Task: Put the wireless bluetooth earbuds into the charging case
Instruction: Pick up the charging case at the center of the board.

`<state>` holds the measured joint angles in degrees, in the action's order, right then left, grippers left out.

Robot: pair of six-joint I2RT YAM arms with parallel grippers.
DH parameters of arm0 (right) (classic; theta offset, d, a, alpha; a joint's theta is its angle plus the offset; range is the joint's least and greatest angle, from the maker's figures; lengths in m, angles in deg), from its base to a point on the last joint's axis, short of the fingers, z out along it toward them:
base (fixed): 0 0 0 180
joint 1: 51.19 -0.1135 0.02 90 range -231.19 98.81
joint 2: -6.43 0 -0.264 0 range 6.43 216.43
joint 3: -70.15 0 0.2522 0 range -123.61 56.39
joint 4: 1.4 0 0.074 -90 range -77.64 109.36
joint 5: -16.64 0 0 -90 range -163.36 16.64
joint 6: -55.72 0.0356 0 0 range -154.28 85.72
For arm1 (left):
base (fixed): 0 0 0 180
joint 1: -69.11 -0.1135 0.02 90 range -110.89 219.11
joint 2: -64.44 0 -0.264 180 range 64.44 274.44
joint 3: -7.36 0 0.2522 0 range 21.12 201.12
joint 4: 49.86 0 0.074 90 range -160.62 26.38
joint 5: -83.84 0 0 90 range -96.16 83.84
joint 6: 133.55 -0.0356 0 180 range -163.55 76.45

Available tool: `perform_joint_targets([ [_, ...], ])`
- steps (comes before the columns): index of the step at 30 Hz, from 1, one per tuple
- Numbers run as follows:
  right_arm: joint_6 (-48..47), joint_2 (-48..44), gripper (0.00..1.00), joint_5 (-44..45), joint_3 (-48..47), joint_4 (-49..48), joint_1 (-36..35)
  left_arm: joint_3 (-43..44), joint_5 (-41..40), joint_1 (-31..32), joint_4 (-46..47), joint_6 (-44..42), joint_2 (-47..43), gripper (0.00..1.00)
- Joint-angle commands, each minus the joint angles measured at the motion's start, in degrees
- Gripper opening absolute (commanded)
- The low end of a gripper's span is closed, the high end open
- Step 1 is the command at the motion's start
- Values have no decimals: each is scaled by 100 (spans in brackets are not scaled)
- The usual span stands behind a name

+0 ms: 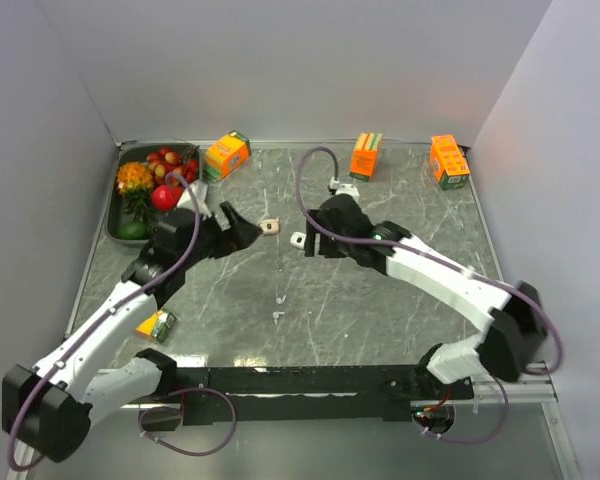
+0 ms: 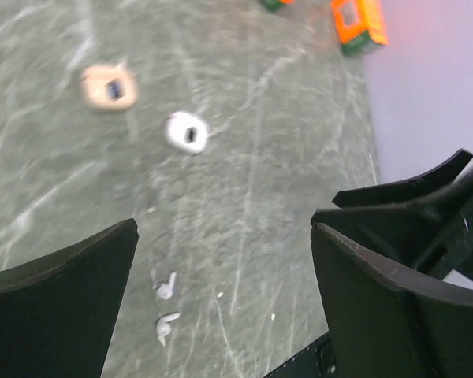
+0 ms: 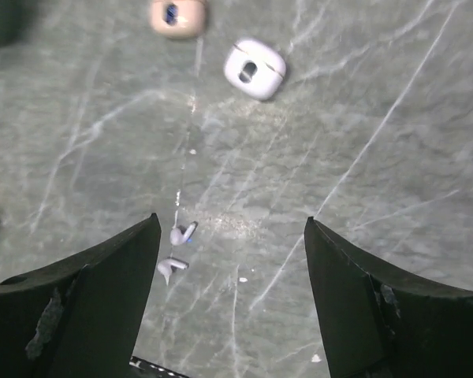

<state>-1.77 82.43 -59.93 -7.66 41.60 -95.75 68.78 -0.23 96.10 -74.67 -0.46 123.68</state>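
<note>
**Wireless bluetooth earbuds (image 3: 181,233) both lie outside the charging case (image 1: 270,227)**

In the top view, just left of centre, the left fingers (image 2: 63,311) are spread wide with nothing between them, their tips close to the tan charging case. That case sits on the surface (image 1: 400,200) a little above the middle of the frame. It shows a dark spot at its centre, and I cannot tell whether its lid is open. Below it, near the middle of the frame, the two earbuds lie close together on the bare surface, well apart from the case and touching neither arm. Just right of the tan case lies a white case (image 3: 255,68). Beside it, the right fingers (image 3: 363,303) are also parted and empty.

By this layout, no part of the insertion is done. Each earbud has yet to be picked up, carried to the case and seated, so the whole task remains.
</note>
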Motion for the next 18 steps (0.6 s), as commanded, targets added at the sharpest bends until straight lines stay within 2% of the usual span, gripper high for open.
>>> perform_joint_targets([
  [1, 781, 985, 81, -350, -775, 135, 219, -1038, 162, -272, 594, 903, -237, 96],
  [3, 1045, 1458, 79, -367, -1021, 205, 280, -1285, -20, -194, 631, 868, -676, 96],
  [5, 1353, 1775, 79, -473, -1275, 214, 360, -1225, -459, -88, 158, 763, -1027, 96],
  [7, 1529, 2346, 78, -490, -1548, 372, 386, -1101, -970, -62, -395, 666, -1134, 96],
  [9, 1574, 2960, 78, -360, -2162, 808, 413, -996, -1199, -62, -556, 587, -1239, 96],
  [11, 1600, 3191, 78, -88, -2584, 1074, 430, -995, -1182, -53, -504, 402, -1249, 96],
  [14, 1706, 2930, 78, 71, -2237, 1059, 570, -811, -1051, 17, -382, 165, -828, 96],
  [18, 1864, 1650, 78, 54, -1349, 856, 868, -153, -1050, 342, -433, -282, 436, 96],
])
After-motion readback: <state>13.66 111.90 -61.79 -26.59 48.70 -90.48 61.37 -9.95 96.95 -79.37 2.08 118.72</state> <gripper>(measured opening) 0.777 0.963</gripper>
